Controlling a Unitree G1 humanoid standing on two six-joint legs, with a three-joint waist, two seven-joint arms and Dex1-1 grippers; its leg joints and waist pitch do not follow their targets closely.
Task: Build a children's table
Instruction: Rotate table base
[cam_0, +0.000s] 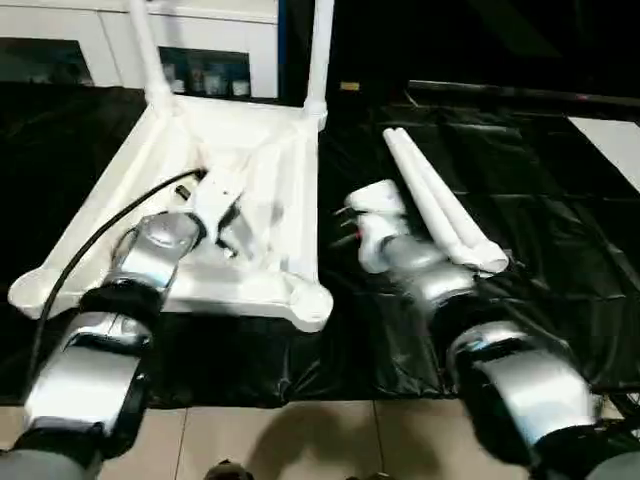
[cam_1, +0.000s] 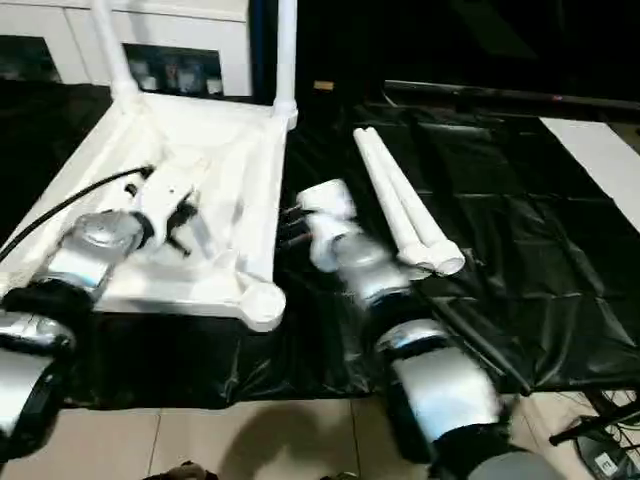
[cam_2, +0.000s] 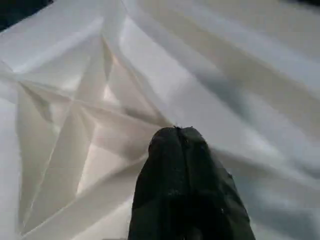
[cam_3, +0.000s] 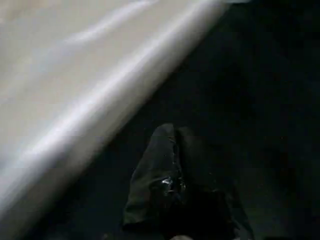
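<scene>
The children's table top (cam_0: 300, 190) lies upside down on a black sheet, ribs facing up. Two white legs (cam_0: 146, 55) (cam_0: 320, 50) stand upright in its far corner sockets. Two loose white legs (cam_0: 440, 210) lie side by side on the sheet to the right. My left gripper (cam_0: 232, 232) is shut and empty over the ribbed underside (cam_2: 75, 150), its fingertips (cam_2: 175, 135) pressed together. Shut as well and holding nothing, my right gripper (cam_0: 345, 225) hovers over the black sheet between the top's right rim (cam_3: 75, 100) and the loose legs.
A white cabinet with glass doors (cam_0: 60, 45) stands behind the table top. The black sheet (cam_0: 530, 190) covers the work area. A white panel (cam_0: 612, 140) lies at the far right. Beige floor (cam_0: 300, 440) runs along the front. A black cable (cam_0: 90, 240) arcs over my left forearm.
</scene>
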